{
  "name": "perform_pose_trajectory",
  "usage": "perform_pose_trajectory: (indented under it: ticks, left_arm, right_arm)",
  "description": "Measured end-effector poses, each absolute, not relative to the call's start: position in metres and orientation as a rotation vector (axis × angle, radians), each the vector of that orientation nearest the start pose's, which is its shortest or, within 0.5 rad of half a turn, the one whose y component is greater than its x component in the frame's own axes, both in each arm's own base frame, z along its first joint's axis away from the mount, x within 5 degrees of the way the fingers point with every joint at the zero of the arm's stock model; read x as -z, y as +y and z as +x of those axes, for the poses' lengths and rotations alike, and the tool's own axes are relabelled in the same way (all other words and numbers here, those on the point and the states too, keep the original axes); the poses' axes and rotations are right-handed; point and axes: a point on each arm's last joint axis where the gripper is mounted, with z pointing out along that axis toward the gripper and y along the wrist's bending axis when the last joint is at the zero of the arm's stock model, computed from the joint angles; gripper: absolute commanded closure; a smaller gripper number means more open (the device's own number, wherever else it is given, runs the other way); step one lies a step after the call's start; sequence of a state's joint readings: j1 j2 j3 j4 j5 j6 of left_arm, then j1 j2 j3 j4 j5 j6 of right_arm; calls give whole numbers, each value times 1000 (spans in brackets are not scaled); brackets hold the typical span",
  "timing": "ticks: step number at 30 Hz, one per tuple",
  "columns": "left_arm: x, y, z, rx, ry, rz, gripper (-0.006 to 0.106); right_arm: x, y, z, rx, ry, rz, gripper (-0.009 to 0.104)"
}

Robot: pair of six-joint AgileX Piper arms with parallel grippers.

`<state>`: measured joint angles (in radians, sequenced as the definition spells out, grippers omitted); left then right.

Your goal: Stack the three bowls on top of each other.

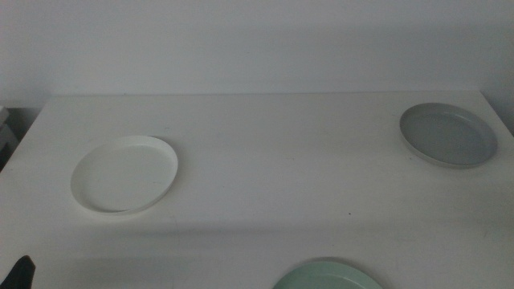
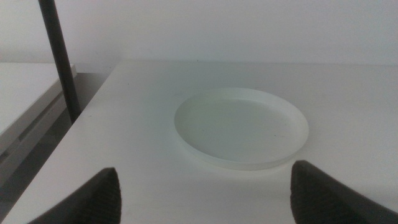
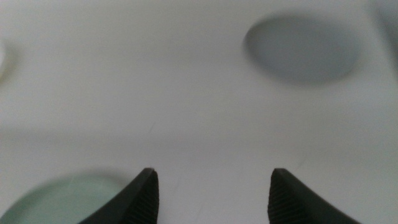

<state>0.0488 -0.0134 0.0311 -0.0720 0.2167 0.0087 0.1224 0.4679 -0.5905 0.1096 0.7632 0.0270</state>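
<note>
No legible text, label, brand, number or sign appears in any view; the white bowl (image 1: 124,174), grey bowl (image 1: 447,134), mint green bowl (image 1: 328,275) and table (image 1: 281,168) are unmarked.

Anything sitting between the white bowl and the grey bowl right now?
Nothing: in the middle view only bare table separates the white bowl from the grey bowl.

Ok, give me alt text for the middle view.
Three shallow bowls sit apart, unstacked, on a white table: a white bowl at the left, a grey bowl at the far right, and a green bowl cut off by the bottom edge. Only a dark tip of the left gripper shows in the bottom-left corner.
</note>
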Motion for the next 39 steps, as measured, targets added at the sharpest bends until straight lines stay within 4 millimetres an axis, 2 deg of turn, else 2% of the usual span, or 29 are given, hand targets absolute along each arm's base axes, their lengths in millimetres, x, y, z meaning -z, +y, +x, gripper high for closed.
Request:
perform_pose_trajectory:
  ticks: [7,14,21,25,32,39]
  left_arm:
    - [-184,1,56,23,1715,-83,-4]
    - [-184,1,56,23,1715,-83,-4]
    - [-184,1,56,23,1715,-83,-4]
    - [-184,1,56,23,1715,-83,-4]
    - [-184,1,56,23,1715,-83,-4]
    - [-184,1,56,23,1715,-83,-4]
  right_arm:
    - [-325,41,104,-372,2390,-170,49]
    - [-306,67,127,-442,2591,-227,49]
    - [-269,98,151,-363,2820,-285,49]
    - [-245,109,167,-312,2929,-258,49]
    - [-197,120,186,-238,3025,-226,49]
    - [-172,127,201,-216,3040,-208,50]
